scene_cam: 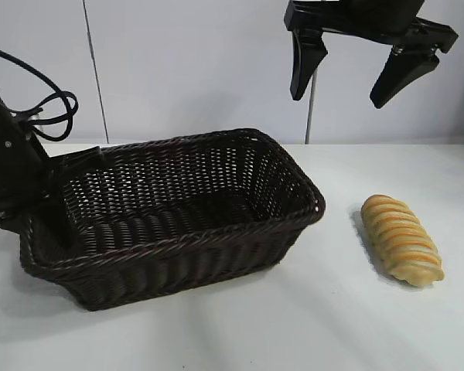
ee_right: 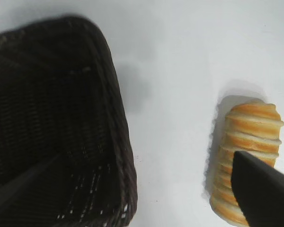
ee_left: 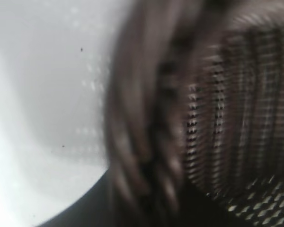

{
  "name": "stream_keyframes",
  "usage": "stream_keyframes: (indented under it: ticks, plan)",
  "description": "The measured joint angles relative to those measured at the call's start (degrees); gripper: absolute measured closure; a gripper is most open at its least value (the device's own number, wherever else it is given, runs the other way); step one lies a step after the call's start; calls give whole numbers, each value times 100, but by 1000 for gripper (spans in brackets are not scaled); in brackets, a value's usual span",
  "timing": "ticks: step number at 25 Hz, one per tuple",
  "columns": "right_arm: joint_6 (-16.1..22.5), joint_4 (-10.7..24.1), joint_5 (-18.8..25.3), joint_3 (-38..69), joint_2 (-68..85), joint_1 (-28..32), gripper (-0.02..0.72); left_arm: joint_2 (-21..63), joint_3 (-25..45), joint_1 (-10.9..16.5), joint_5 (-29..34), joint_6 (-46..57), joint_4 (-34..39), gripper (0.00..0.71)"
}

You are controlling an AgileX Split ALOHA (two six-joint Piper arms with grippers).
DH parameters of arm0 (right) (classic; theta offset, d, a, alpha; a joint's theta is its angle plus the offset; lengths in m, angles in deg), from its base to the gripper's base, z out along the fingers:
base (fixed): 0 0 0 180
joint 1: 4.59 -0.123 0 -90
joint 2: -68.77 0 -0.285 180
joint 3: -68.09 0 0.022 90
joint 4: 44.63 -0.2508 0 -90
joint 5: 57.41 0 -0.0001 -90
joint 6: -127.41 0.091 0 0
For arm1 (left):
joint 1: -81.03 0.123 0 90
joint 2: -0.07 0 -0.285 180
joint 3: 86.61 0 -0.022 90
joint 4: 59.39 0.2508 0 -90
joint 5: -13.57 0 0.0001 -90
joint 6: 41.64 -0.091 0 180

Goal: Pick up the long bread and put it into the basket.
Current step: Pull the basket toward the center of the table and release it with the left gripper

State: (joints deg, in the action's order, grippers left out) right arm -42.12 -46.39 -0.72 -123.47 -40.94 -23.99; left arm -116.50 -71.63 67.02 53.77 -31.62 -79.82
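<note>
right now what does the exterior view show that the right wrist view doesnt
Only the exterior view shows the whole basket with its braided rim, the left arm pressed against the basket's left end, and the right gripper hanging open high above the table, between basket and bread. Only the right wrist view shows one dark finger overlapping the near end of the long bread from above. Both show the bread lying on the white table to the right of the basket, apart from it, and nothing inside the basket.
</note>
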Motion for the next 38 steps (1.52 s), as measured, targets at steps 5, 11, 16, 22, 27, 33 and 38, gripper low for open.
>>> stream_keyframes:
  ticks: [5, 11, 16, 22, 27, 33, 38]
  plan:
    - [0, 0, 40, 0, 0, 0, 20, 208, -348, 0, 408, -250, 144, 611]
    - [0, 0, 50, 0, 0, 0, 20, 221, -1122, 0, 1227, -618, 229, 611]
    - [0, 0, 59, 0, 0, 0, 20, 221, -1407, 0, 1336, -862, -144, 611]
    - [0, 0, 64, 0, 0, 0, 20, 52, -1437, 0, 1304, -1112, -320, 611]
    - [0, 0, 64, 0, 0, 0, 20, -323, -1437, -125, 1135, -1269, -325, 611]
    - [0, 0, 64, 0, 0, 0, 20, -688, -1444, -222, 924, -1300, -460, 611]
    - [0, 0, 64, 0, 0, 0, 20, -737, -1444, -222, 775, -1311, -470, 611]
